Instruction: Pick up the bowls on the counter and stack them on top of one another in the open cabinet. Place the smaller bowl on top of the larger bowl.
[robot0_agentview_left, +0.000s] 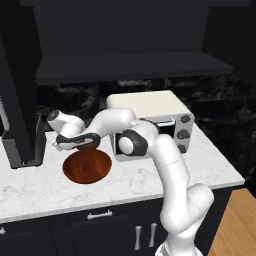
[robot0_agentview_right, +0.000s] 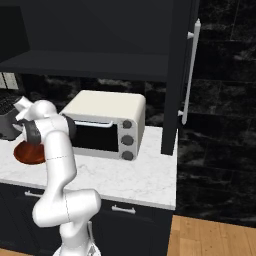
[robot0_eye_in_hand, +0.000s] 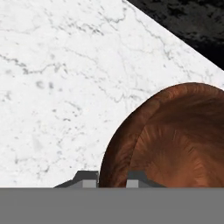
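We are gripping the smaller bowl (robot0_eye_in_hand: 170, 140) by its rim, our jaws clenched on it. It is resting on the larger bowl (robot0_agentview_left: 87, 167) on the surface (robot0_agentview_left: 210, 165).

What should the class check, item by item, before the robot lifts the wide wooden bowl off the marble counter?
1. Hand astride the rim of the larger bowl, one tip on each side: not ok.
2. Tips pressed firmly on the rim: cannot tell.
3. Larger bowl lying flat on the counter: ok.
4. Open cabinet with its shelf recess uncovered above the counter: ok.
5. Toaster oven standing apart from the bowl: ok.
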